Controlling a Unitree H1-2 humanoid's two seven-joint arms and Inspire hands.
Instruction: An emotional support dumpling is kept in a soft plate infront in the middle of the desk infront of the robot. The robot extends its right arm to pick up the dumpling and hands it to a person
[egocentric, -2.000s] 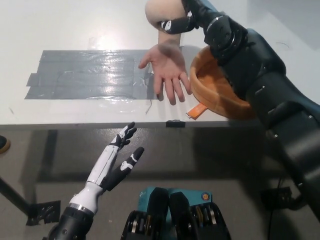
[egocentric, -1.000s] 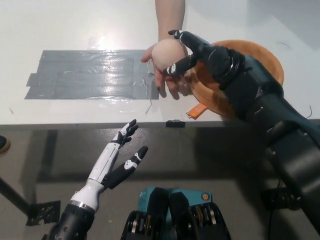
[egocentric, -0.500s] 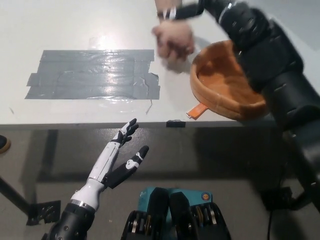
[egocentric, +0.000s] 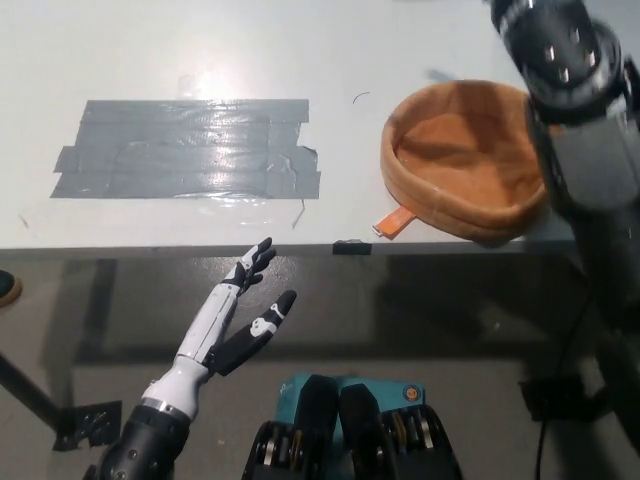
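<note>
Orange soft plate (egocentric: 470, 215) on desk (egocentric: 330, 60)

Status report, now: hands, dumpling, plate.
Left robot hand open, idle below the desk edge. Right robot hand out of frame; only its black arm shows. No dumpling visible. Soft plate empty on the desk.

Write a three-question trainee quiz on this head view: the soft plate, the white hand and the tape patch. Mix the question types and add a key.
1. True or false: the orange soft plate holds a dumpling.
2. The white left hand is: A) shut on the plate, B) open, below the desk edge, C) resting on the tape.
3. Fill in: the grey tape patch lies on the desk to the plate's robot-____ side.

Key: 1 false, the plate looks empty; 2 B; 3 left. The black right arm rises out of frame, so its hand is not visible.
</note>
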